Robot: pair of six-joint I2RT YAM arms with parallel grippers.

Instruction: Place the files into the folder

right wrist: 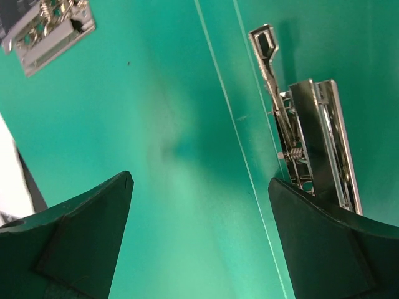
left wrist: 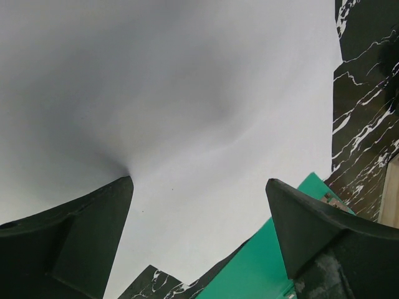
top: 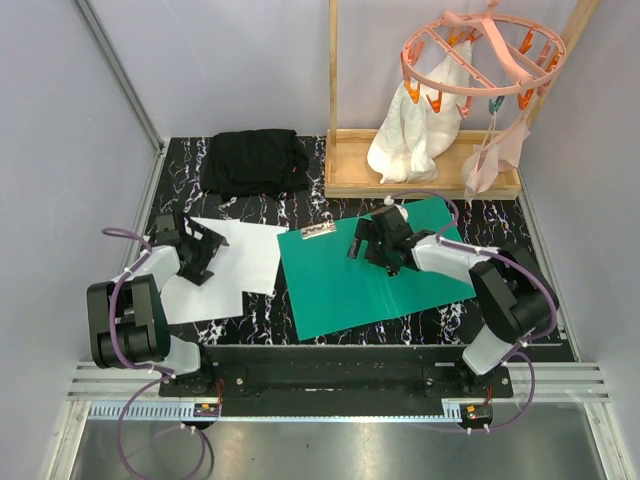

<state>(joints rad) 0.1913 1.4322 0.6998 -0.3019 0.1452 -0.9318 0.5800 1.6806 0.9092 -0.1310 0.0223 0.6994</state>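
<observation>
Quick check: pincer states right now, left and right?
Left pincer: open, over the white paper sheet, nothing gripped.
Right pincer: open, over the teal folder, nothing gripped.

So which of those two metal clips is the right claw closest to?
The clip with the raised lever, right beside the right gripper; the other clip lies off at the folder's far-left edge.

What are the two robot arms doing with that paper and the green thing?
The left gripper, open, is down on the thin white sheets of paper, which lie on the black marbled table beside the open teal-green flat folder. The right gripper, also open, is over the folder by its long shiny metal clip. No paper is inside yet.
</observation>
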